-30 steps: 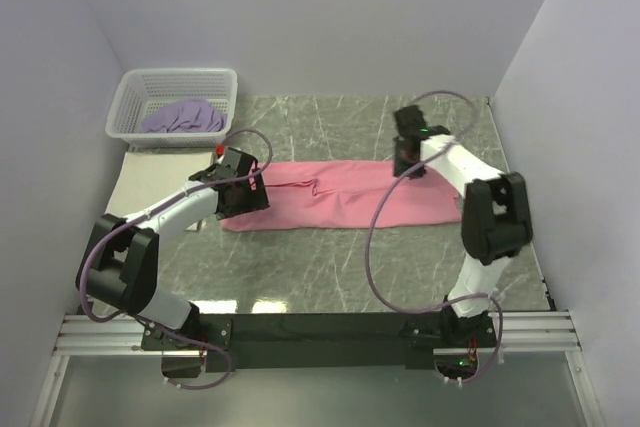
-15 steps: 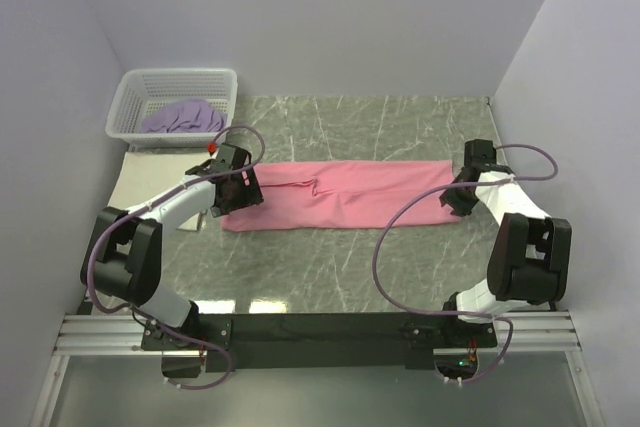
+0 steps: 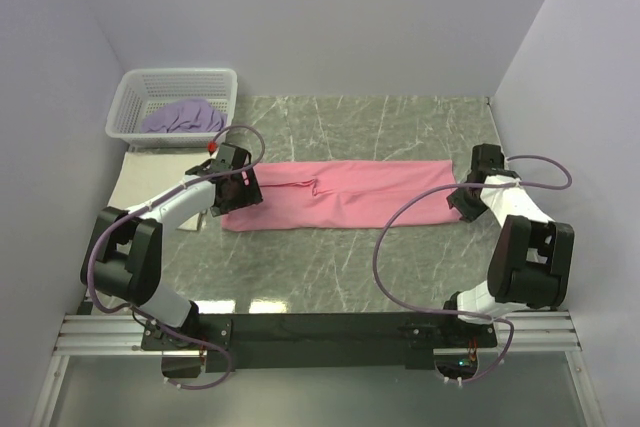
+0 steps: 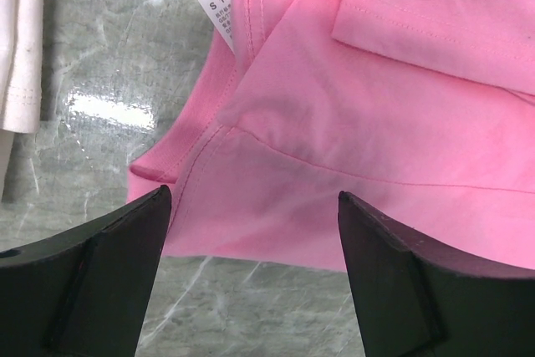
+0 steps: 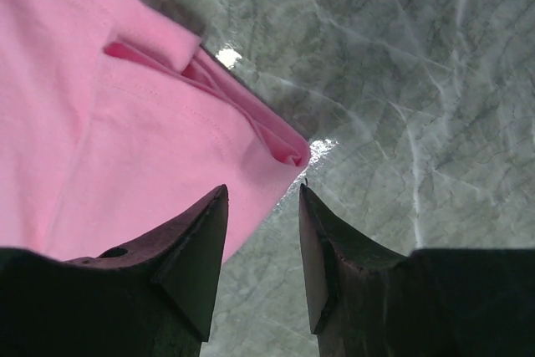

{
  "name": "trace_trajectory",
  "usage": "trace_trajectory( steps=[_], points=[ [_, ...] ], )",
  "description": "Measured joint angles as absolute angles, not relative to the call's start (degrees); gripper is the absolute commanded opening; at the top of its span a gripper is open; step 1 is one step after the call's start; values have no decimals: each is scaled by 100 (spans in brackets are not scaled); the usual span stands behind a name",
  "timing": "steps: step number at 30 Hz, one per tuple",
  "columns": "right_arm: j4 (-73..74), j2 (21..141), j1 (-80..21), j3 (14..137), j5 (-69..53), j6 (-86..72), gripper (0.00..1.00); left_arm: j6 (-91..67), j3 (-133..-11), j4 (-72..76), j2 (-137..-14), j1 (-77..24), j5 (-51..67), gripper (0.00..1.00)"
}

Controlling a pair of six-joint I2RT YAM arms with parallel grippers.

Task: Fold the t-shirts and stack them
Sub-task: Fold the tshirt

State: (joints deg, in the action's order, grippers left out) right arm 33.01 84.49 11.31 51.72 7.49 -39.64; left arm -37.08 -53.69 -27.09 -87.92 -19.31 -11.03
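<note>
basket (image 3: pixel 125 119) blocks far-left corner; table (image 3: pixel 380 132) beyond shirt (image 3: pixel 350 197) open.

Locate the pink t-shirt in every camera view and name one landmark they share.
Top external: pink t-shirt lies as a long strip across the middle.
Left wrist: it fills the upper right.
Right wrist: it fills the left side.
Shared landmark: the green marble tabletop.

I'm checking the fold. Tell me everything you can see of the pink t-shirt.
The pink t-shirt is soft knit, folded lengthwise into a long band lying flat across the marble table, lightly creased. A small white neck label shows at its left end; layered hems meet at its right corner. The left pincer and right pincer stand open at those ends; contact is unclear.
</note>
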Motion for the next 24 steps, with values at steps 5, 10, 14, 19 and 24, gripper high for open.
trace_trajectory(
  steps=[5,10,14,19,24],
  points=[
    [3249,8582,1151,5094,786,-4032,43,-3706,-5363,-2672,-8792,-1931,-1138,85],
    [3201,8707,1164,5019,816,-4097,35,-3706,-5290,-2589,-8790,-1931,-1146,85],
    [3155,8742,1216,5009,832,-4134,21,-3706,-5234,-2593,-8790,-1931,-1149,84],
    [3035,8702,1321,4757,825,-4198,15,-3706,-5234,-2589,-8790,-1931,-1146,84],
    [2794,8335,1511,4235,692,-4412,15,-3706,-5234,-2587,-8790,-1931,-1144,83]
  ],
)
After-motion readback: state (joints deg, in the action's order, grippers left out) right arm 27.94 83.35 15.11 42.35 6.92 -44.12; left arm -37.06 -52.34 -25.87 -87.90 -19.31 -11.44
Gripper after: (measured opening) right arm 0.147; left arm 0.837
